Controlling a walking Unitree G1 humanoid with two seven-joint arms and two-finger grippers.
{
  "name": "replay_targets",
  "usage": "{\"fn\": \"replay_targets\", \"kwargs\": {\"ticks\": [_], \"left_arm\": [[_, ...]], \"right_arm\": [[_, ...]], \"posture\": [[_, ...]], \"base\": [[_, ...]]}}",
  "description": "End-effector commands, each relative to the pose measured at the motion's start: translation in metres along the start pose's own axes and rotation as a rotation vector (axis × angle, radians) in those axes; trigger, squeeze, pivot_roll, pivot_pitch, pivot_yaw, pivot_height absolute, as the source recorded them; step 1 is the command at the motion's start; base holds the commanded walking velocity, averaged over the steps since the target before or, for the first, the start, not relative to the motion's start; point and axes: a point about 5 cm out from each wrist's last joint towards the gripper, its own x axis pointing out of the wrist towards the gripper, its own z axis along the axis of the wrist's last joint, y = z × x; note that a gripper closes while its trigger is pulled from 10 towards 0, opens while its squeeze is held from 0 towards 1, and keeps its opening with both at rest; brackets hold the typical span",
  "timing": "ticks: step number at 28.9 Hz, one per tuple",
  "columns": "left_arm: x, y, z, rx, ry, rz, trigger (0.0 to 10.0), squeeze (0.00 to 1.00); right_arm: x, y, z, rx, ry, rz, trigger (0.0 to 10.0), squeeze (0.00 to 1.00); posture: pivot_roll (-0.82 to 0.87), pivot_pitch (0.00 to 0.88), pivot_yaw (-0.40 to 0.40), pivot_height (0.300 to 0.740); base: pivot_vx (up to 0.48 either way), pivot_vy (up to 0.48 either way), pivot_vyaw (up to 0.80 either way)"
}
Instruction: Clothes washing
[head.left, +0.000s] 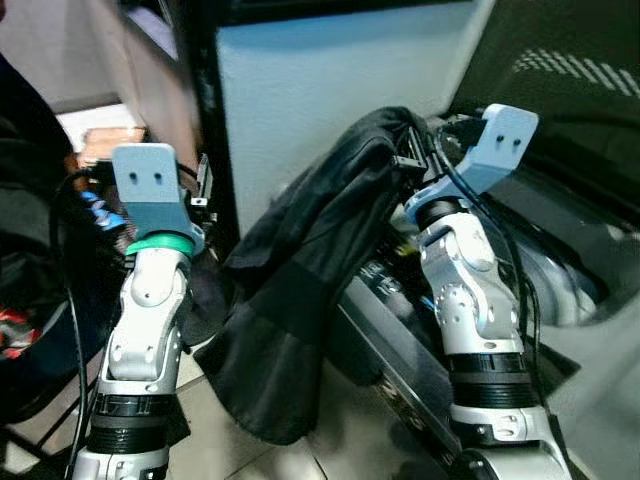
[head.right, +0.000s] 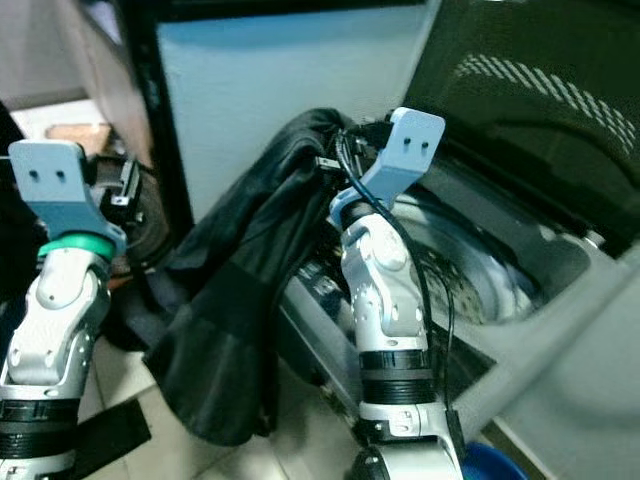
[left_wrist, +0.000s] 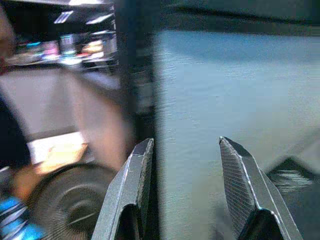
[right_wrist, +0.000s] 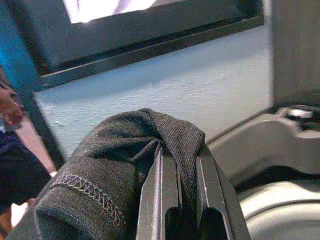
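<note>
Right gripper (right_wrist: 179, 165) holds a dark garment (head.left: 300, 270) beside the open washing machine (head.right: 500, 280).

Its fingers are clamped on a fold of the cloth, which hangs left of the drum, perhaps touching the floor. Left gripper (left_wrist: 185, 175) is raised at the left, fingers apart, holding nothing.

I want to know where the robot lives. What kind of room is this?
Probably a laundry corner: an open top-loading washing machine, its lid raised, and a dark garment held by the right gripper.
</note>
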Motion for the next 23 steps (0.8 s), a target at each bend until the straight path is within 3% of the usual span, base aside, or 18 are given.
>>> {"fn": "replay_targets", "kwargs": {"ticks": [1, 23], "left_arm": [[-0.002, 0.000, -0.002, 0.005, 0.007, -0.006, 10.0, 0.00], [-0.006, -0.001, -0.008, 0.007, 0.034, -0.028, 10.0, 0.00]], "right_arm": [[0.000, 0.003, 0.012, -0.007, -0.058, 0.009, 10.0, 0.00], [-0.008, 0.012, -0.001, -0.041, 0.005, 0.062, 10.0, 0.00]], "posture": [[0.15, 0.000, 0.024, 0.740], [0.15, 0.000, 0.041, 0.740]], "base": [[0.000, 0.000, -0.80], [0.000, 0.000, -0.80]]}}
